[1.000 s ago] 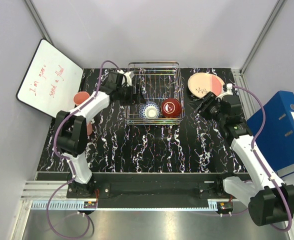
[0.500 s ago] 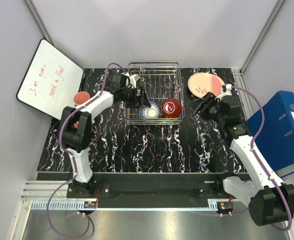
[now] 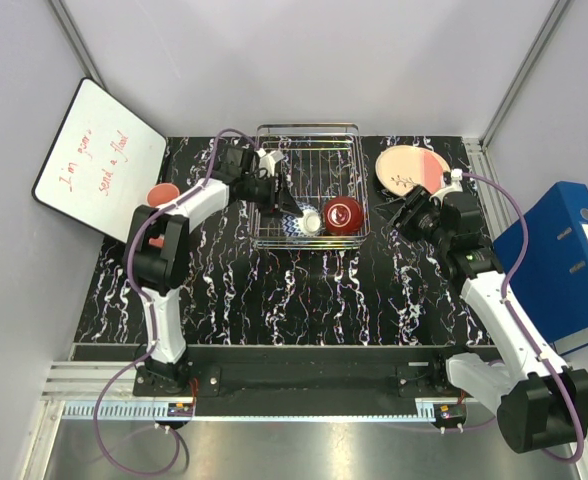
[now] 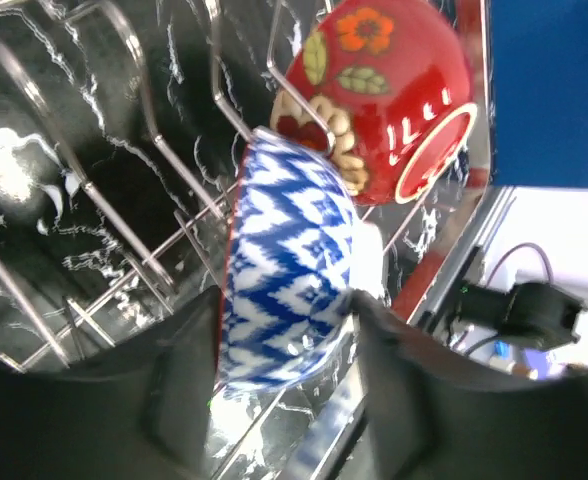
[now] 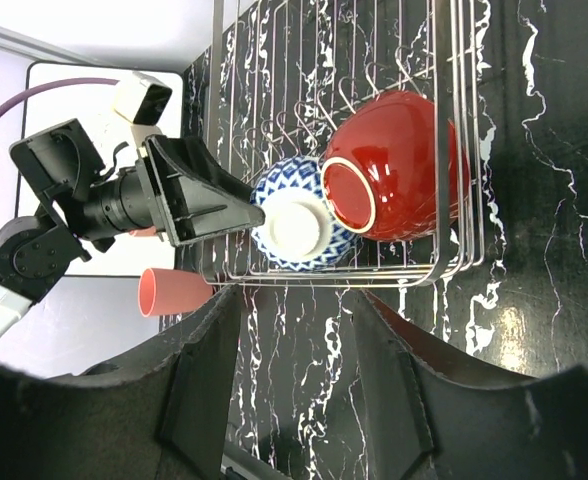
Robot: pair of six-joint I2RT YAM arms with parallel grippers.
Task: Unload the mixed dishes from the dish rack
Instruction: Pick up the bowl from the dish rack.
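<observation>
The silver wire dish rack (image 3: 309, 150) stands at the back middle. In its front part the blue-white patterned bowl (image 3: 308, 219) lies tipped on its side against the glossy red bowl (image 3: 343, 215). My left gripper (image 3: 286, 207) reaches into the rack. In the left wrist view it (image 4: 286, 300) is closing on the patterned bowl (image 4: 289, 270), with the red bowl (image 4: 384, 90) behind. My right gripper (image 3: 411, 213) is open and empty, right of the rack; from it (image 5: 296, 300) I see both bowls. The pink-edged plate (image 3: 412, 168) lies on the table. The blue-edged plate is out of view.
One salmon cup (image 3: 161, 194) stands left of the rack. The other (image 5: 174, 291) stands upright near the rack's front left corner. A whiteboard (image 3: 99, 155) leans at far left. A blue binder (image 3: 564, 250) lies beyond the table's right edge.
My left gripper has moved right, deeper into the rack, and is closing around the patterned bowl. The bowl has tipped and slid toward the red bowl. The right arm has not moved.
</observation>
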